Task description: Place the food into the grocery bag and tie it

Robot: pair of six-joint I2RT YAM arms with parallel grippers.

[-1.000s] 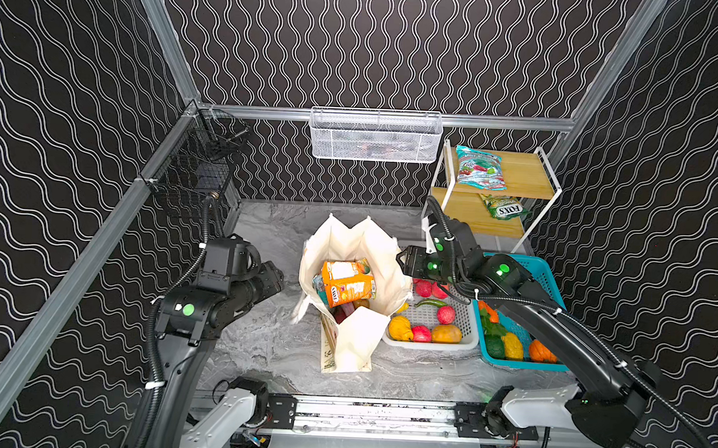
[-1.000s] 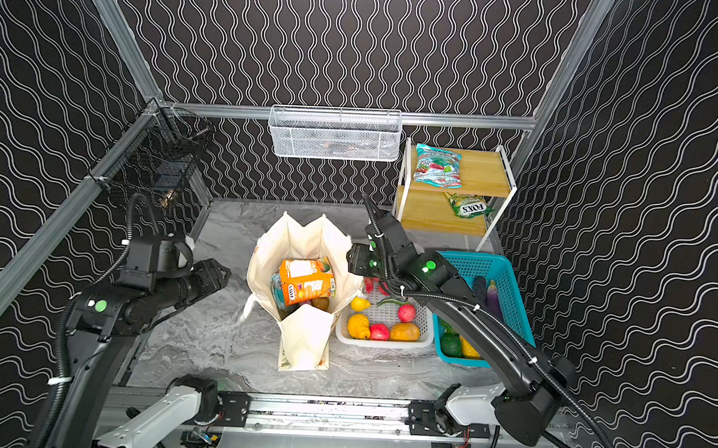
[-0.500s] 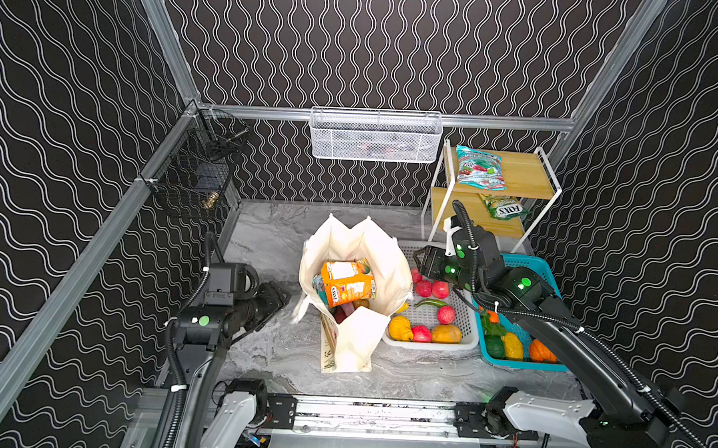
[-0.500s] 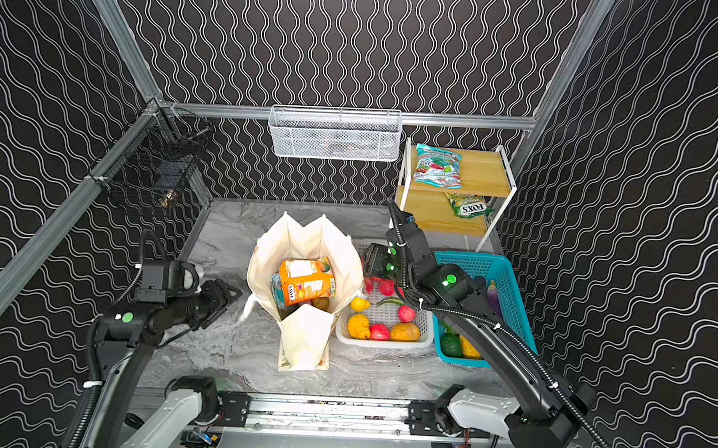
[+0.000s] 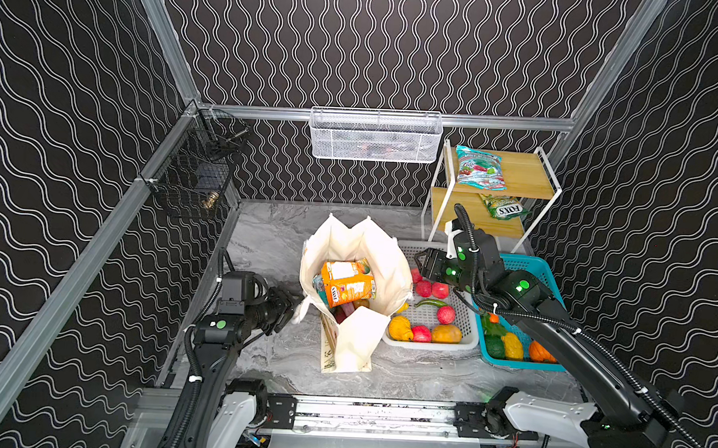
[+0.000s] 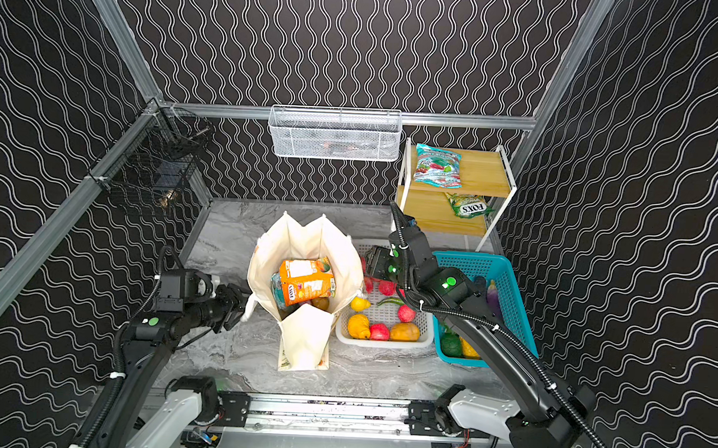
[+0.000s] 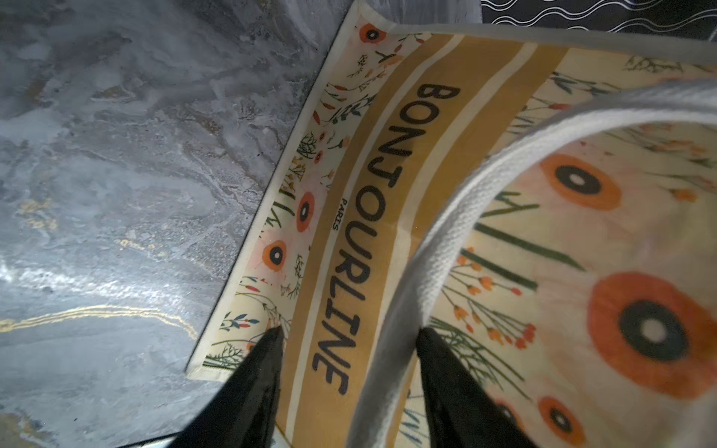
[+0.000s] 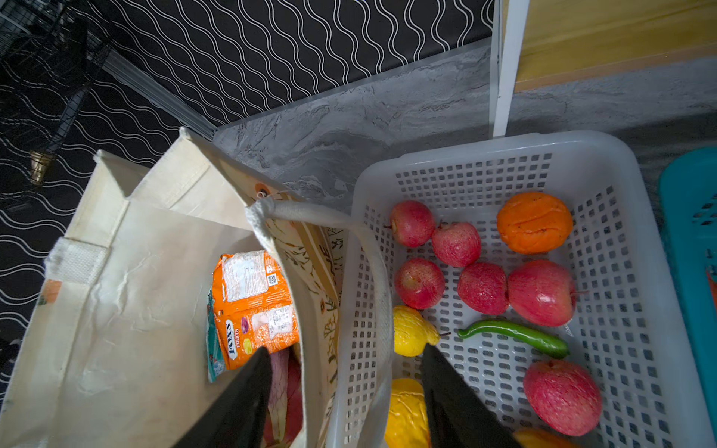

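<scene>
The cream grocery bag point(image 5: 360, 250) point(image 6: 306, 239) stands open mid-table. Inside it lie an orange FOX'S packet point(image 5: 346, 280) point(image 8: 252, 310), a teal packet point(image 8: 211, 341) and a magenta fruit point(image 8: 283, 388). My left gripper point(image 5: 293, 309) point(image 7: 351, 341) is low at the bag's left side, open, with the white strap handle point(image 7: 438, 240) running between its fingers over the tan lettered band point(image 7: 372, 201). My right gripper point(image 5: 420, 263) point(image 8: 345, 357) hovers open above the bag's right wall, straddling the other strap point(image 8: 372, 271) and the white basket's rim.
A white basket point(image 5: 427, 344) of toy fruit sits against the bag's right side, with a teal basket point(image 5: 530, 263) beyond it. A wooden shelf rack point(image 5: 517, 173) with two candy packets stands back right. A wire basket point(image 5: 376, 134) hangs on the back wall, a black cage point(image 5: 193, 176) on the left.
The left arm has dropped lower and its gripper has come in against the bag's left strap. The right gripper has shifted a little to the right, over the bag's right edge.
</scene>
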